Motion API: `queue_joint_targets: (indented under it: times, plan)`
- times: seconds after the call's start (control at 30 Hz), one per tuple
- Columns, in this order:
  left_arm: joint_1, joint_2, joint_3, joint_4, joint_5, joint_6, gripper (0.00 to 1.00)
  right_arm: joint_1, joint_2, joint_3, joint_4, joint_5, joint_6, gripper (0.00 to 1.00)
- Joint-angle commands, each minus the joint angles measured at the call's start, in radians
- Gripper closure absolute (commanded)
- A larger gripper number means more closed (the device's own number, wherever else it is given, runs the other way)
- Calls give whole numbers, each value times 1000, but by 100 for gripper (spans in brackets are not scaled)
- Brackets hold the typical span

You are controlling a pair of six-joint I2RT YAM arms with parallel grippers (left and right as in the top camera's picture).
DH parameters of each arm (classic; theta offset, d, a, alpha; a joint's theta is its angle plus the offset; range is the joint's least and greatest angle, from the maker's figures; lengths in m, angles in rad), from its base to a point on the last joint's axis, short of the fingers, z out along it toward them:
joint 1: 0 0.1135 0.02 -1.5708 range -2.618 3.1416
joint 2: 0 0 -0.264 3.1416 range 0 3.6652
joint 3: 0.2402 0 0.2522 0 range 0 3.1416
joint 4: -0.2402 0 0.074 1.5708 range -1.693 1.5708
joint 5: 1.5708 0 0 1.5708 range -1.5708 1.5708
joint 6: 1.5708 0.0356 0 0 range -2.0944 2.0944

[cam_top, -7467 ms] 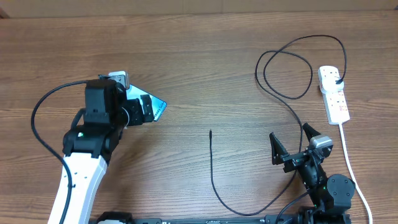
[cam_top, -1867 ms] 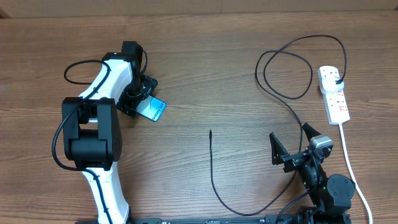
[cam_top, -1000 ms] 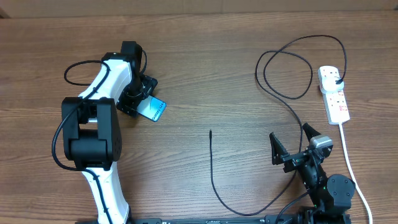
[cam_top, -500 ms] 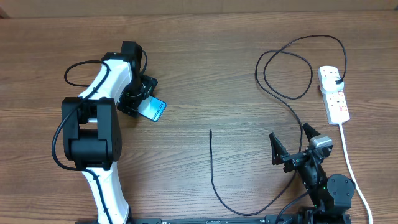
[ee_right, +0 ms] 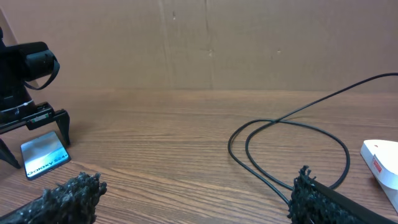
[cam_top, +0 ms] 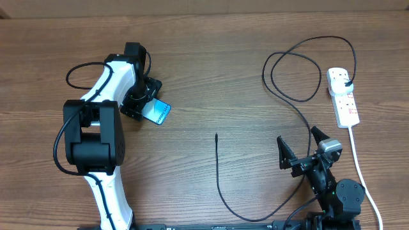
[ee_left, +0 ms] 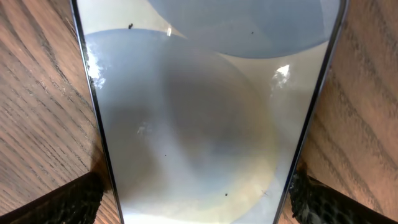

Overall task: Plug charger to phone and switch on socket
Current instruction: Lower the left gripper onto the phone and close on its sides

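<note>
The phone [cam_top: 158, 112] lies flat on the wooden table at the left, with its light-blue screen up. My left gripper [cam_top: 142, 104] points down over it, and its fingers [ee_left: 62, 202] sit open beside both long edges of the phone [ee_left: 199, 112]. The charger cable [cam_top: 291, 96] loops at the right. Its slim connector tip [cam_top: 216, 135] lies free mid-table and its black plug [cam_top: 347, 82] sits in the socket strip [cam_top: 343, 97]. My right gripper [cam_top: 298, 145] is open and empty near the front edge. The right wrist view shows the phone [ee_right: 43, 155], the cable [ee_right: 292, 134] and the strip's end [ee_right: 382, 158].
The strip's thick white cord [cam_top: 358, 166] runs down the right side, past my right arm. The black cable also curves along the front edge [cam_top: 243, 214]. A cardboard wall [ee_right: 205, 43] stands behind the table.
Since 7.5 s ago my left arm has swung round and now reaches the phone from the far side. Over the last two seconds nothing has moved.
</note>
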Motion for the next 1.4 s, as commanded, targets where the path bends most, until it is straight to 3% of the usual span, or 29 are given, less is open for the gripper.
queue_joint_targets:
  times: [0.0, 0.37, 0.7, 1.37]
  plan:
    - [3, 22, -33, 4, 23, -14, 0, 4, -10, -1, 3, 5, -1, 0]
    - [3, 22, -33, 4, 23, -14, 1, 4, -10, -1, 3, 5, -1, 0]
    - [3, 22, -33, 5, 23, -14, 13, 4, -10, -1, 3, 5, -1, 0]
    - [3, 22, -33, 8, 23, -14, 17, 4, -10, -1, 3, 5, -1, 0]
